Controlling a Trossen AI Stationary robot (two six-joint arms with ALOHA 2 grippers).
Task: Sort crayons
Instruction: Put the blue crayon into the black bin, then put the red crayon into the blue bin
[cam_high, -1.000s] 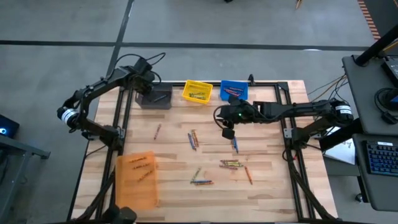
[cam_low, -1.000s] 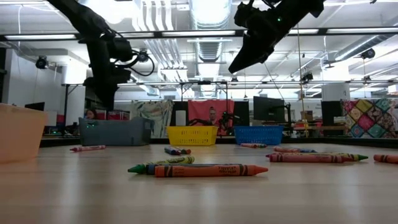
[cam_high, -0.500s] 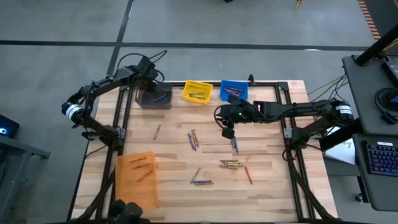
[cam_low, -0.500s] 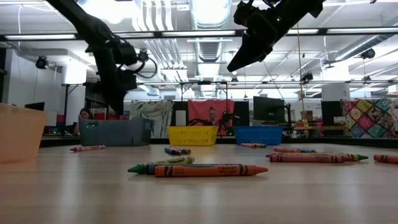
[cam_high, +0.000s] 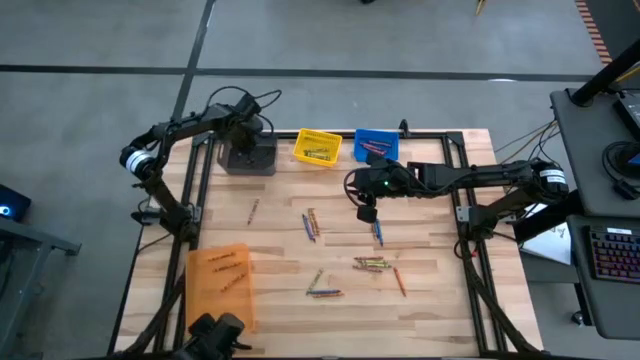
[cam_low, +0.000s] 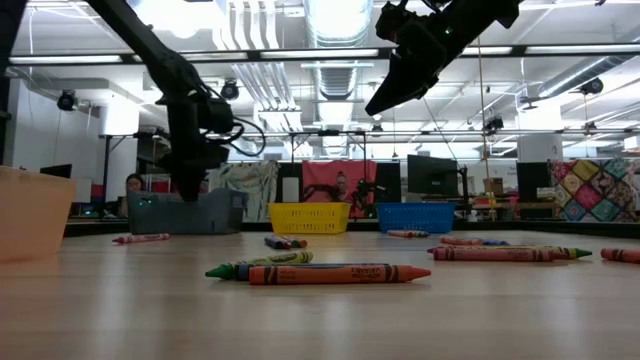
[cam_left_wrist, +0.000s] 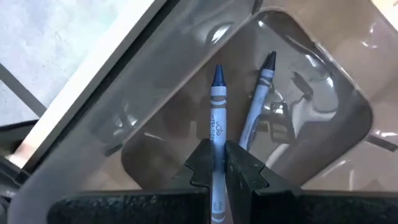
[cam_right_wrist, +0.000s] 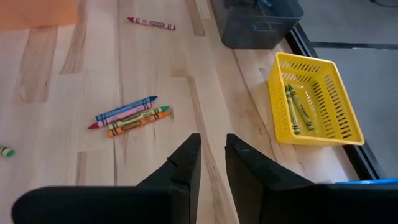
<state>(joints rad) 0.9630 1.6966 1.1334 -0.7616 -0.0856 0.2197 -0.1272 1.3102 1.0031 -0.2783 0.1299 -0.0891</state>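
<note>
1. I am holding a blue crayon (cam_left_wrist: 217, 118) pinched in my left gripper (cam_left_wrist: 219, 163), its tip pointing down into the grey bin (cam_high: 250, 157).
2. A second crayon (cam_left_wrist: 257, 106) is lying inside that bin, just beside the one I am gripping.
3. More crayons are lying scattered on the desk (cam_high: 430, 310): a small cluster (cam_right_wrist: 130, 116) near the middle, a red one (cam_right_wrist: 151, 23) nearer the grey bin, and others toward the near edge.
4. Yellow-green crayons (cam_right_wrist: 297, 106) are sitting in the yellow bin (cam_high: 317, 147); the blue bin (cam_high: 377, 145) is standing beside it, and the orange bin (cam_high: 221, 285) is sitting at the desk's near left.
5. My right gripper (cam_right_wrist: 211, 163) is hovering above the desk's middle, its fingers narrowly parted and holding nothing.
</note>
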